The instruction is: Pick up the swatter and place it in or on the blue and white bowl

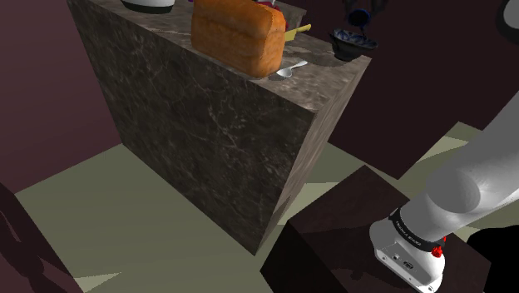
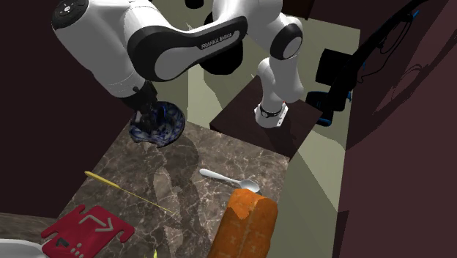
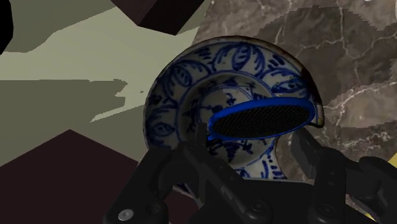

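End effector [image 3: 251, 143] hiding bowl [image 3: 216, 57] rim, swatter [image 3: 264, 119] above

Marbled counter [image 2: 220, 155]: blue-white bowl [image 2: 171, 127], spoon [image 2: 227, 178], bread loaf [image 2: 245, 223], thin yellow stick [image 2: 124, 190]

Dim light, hard-edged shadows

Home kitchen, by the look of it. At the middle, a tall block counter of dark brown-grey veined stone [image 1: 216, 141], standing free like a kitchen island. On the counter's top, food and tableware: a big orange-brown loaf of bread [image 1: 237, 35], a small silver-grey spoon [image 1: 290, 71] just beside the loaf, and a blue-and-white patterned bowl [image 2: 173, 128] at a corner of the top. Around the counter's foot, pale olive floor [image 1: 108, 208]. Beyond the counter, plain dark maroon walls [image 1: 42, 75], as in a house room.
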Tool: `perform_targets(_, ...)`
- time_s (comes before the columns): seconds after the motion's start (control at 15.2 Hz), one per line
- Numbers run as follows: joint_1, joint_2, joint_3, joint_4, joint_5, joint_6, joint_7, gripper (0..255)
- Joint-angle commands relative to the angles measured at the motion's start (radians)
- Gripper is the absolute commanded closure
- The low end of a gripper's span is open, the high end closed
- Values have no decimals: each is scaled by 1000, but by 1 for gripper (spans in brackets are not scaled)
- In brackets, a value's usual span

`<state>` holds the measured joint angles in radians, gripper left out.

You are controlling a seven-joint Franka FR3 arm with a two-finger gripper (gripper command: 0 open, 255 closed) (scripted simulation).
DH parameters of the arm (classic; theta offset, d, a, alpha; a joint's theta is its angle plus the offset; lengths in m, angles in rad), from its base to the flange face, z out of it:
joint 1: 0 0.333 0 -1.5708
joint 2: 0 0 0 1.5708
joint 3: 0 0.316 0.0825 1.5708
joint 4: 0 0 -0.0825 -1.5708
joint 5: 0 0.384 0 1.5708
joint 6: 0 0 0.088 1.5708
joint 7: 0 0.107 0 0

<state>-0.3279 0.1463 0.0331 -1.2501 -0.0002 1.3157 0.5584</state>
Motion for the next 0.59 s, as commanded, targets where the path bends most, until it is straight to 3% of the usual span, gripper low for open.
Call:
perform_targets(0.0,0,-21,0,-61,1,41,-1,255)
perform_targets(0.53,-1,-56,0,-189,2,133,-2,255)
